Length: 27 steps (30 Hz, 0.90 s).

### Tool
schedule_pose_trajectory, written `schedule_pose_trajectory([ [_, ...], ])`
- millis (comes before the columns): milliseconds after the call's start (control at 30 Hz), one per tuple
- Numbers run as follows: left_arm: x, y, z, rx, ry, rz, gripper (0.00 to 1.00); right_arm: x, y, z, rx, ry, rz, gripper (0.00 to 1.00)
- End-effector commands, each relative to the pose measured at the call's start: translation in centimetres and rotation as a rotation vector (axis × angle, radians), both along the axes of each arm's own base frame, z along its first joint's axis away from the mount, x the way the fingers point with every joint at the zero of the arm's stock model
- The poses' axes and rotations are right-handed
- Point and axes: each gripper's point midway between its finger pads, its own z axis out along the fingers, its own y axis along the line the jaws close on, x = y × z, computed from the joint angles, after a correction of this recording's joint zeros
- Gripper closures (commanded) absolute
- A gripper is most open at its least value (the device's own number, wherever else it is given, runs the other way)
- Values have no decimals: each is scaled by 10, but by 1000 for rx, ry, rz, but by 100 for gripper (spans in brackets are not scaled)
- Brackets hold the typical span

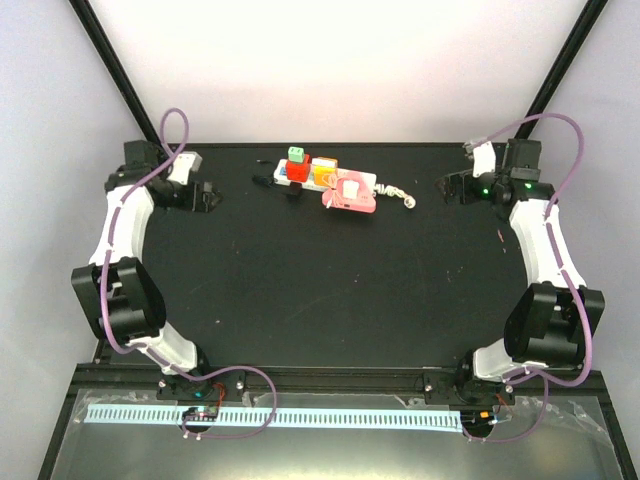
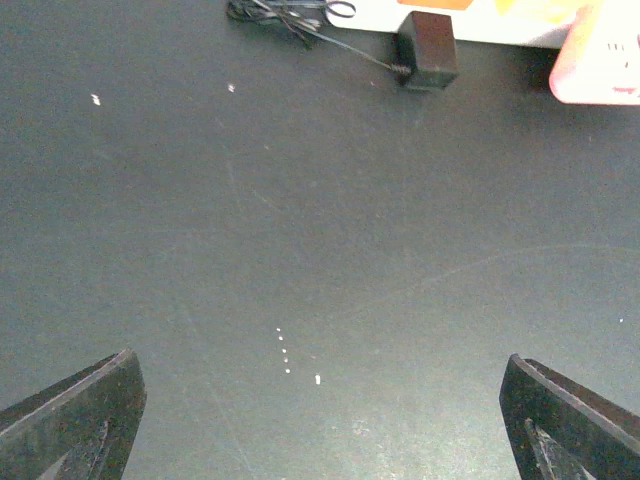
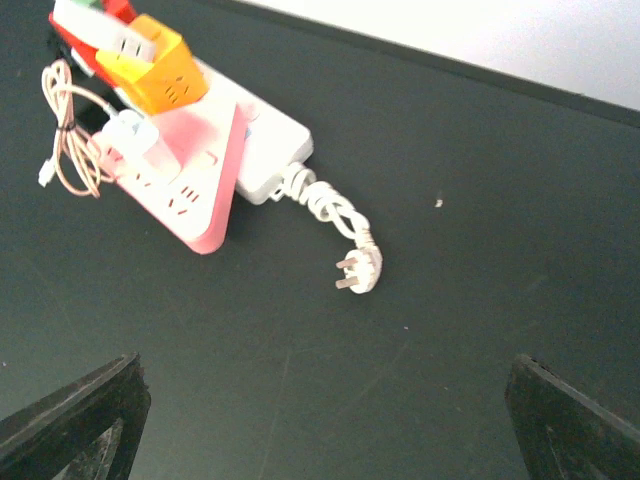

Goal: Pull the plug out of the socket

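The socket [image 1: 368, 181] is a white power strip lying at the back middle of the black table. Several plugs sit on it: a green one [image 1: 296, 155], a red one [image 1: 298, 172], an orange cube [image 1: 322, 176] and a pink adapter [image 1: 350, 193]. A black plug [image 2: 428, 50] with a thin black cord lies against its near side. My left gripper [image 1: 205, 195] hovers open to the left of the strip, nothing between its fingers [image 2: 75, 425]. My right gripper [image 1: 450, 187] is open on the right, its view showing the socket [image 3: 270, 140] and the pink adapter [image 3: 190, 185].
The strip's bundled white cord ends in a loose white plug [image 3: 360, 268] lying on the table toward my right gripper. A thin pinkish cable [image 3: 65, 130] is coiled beside the pink adapter. Black frame posts rise at the back corners.
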Motion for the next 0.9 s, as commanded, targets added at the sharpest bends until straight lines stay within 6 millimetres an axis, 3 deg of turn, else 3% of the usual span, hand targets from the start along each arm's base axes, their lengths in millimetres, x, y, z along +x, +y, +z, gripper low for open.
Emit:
schedule_pose_trajectory([
  [0, 3, -10, 12, 32, -91, 7, 1, 6, 20, -22, -81, 25, 156, 0],
  [267, -11, -35, 16, 6, -137, -59, 1, 33, 40, -72, -197, 147, 312, 0],
  [567, -19, -49, 32, -40, -194, -86, 1, 73, 53, -111, -297, 213, 409, 0],
  [867, -25, -52, 38, -45, -216, -99, 1, 104, 63, -145, -364, 264, 478, 12],
])
